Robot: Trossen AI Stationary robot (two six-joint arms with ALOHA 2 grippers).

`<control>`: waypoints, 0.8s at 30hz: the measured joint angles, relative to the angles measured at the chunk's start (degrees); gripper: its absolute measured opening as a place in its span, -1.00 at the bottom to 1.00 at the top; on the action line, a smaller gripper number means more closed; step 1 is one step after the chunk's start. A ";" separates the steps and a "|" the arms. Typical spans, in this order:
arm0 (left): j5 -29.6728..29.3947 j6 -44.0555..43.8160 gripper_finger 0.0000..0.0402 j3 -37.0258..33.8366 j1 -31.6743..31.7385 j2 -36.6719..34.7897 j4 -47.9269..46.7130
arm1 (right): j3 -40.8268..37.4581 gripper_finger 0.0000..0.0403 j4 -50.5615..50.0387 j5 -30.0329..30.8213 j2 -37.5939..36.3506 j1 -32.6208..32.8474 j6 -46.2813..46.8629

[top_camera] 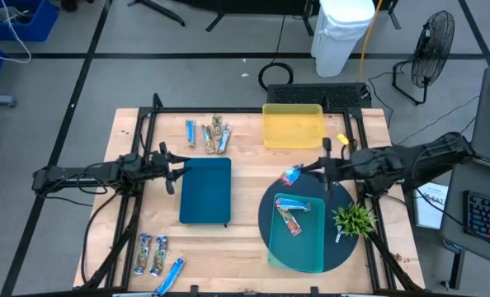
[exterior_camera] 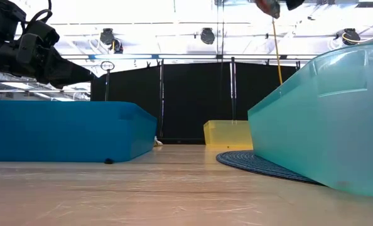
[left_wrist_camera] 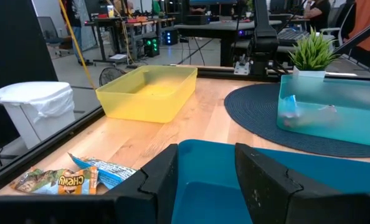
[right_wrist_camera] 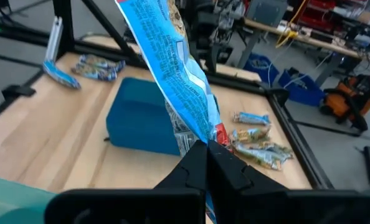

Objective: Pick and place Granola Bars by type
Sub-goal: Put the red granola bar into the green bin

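Starting at the left, we are parking our left gripper over the left edge of the dark blue tray, its jaws standing apart and holding nothing; we judge it is waiting there so it can reach the loose granola bars on its side of the desk when its turn comes. Three of those bars are lying near the front-left corner, and another cluster is lying beyond the blue tray toward the back, with blue and mottled wrappers mixed together, so the sorting is not yet finished. Further right, the yellow bin is sitting at the back and looks empty from above. We are holding our right gripper raised between the yellow bin and the teal tray, its jaws clamped tight on one end of a blue-wrapped bar, which is hanging out from the pinch so that it can be carried and let fall flat. The teal tray, resting on the round dark mat, is already holding two bars, and a small potted plant is standing at its right.
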 joint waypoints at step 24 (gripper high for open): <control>0.00 0.00 -0.20 0.00 0.00 -0.02 0.00 | -28.09 -1.00 22.67 -2.18 -30.90 0.05 7.94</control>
